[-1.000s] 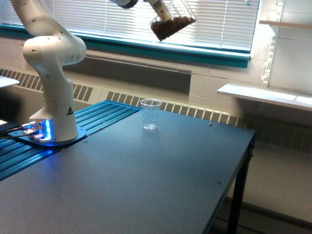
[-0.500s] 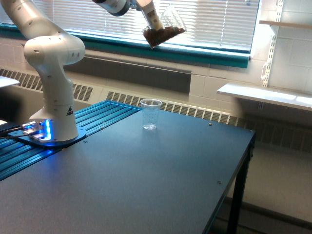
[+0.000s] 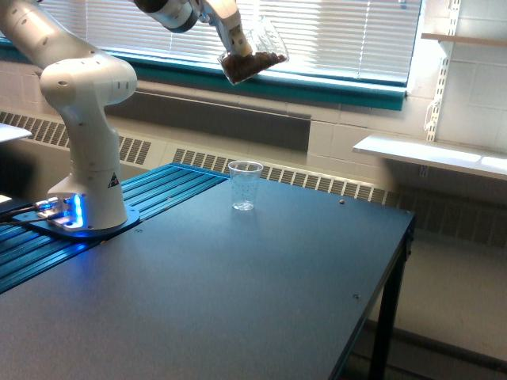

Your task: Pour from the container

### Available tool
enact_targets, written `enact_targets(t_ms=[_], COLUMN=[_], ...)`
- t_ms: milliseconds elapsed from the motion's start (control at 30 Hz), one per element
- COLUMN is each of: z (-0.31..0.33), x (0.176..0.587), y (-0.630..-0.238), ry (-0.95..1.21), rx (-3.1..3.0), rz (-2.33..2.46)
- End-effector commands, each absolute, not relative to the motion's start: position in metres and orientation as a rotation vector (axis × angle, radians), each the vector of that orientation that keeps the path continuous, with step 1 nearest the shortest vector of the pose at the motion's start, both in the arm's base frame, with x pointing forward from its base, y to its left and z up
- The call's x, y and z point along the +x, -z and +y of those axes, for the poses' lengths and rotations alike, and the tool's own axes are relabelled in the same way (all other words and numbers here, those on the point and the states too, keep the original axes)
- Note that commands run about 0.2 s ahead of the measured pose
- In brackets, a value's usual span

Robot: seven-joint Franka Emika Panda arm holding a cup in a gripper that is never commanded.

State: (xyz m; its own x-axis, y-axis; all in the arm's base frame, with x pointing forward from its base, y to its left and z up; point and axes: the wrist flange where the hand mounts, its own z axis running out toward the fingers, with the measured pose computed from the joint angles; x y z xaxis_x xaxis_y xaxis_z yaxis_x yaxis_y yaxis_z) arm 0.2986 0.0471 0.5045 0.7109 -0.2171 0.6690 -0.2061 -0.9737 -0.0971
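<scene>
High in the exterior view, my gripper (image 3: 235, 39) is shut on the container (image 3: 253, 54), a clear rounded cup with dark brown granules lying in its lower side. The container is tilted, its mouth turned toward the exterior view's right. It hangs well above the dark table (image 3: 238, 301). A smaller clear speckled plastic cup (image 3: 245, 186) stands upright on the table, far below the container and about level with it sideways. No granules are falling.
The arm's white base (image 3: 87, 158) stands at the exterior view's left on blue ribbed rails (image 3: 158, 190). A window with blinds (image 3: 341, 36) lies behind. A white shelf (image 3: 432, 154) is at the exterior view's right. The table edge drops off at the right.
The gripper has carried the container toward the exterior view's left and slightly down, and the container's tilt has grown slightly. The small cup has not moved.
</scene>
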Motion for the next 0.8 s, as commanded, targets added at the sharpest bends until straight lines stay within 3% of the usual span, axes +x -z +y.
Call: enact_targets(t_ms=[33, 467, 800], z=[0.05, 0.072, 0.099], x=[0.294, 0.274, 0.238], y=[-0.498, -0.482, -0.493], ry=[1.14, 1.174, 1.152], rx=[-2.942, -2.93, -2.914], rz=[0.166, 0.133, 0.166])
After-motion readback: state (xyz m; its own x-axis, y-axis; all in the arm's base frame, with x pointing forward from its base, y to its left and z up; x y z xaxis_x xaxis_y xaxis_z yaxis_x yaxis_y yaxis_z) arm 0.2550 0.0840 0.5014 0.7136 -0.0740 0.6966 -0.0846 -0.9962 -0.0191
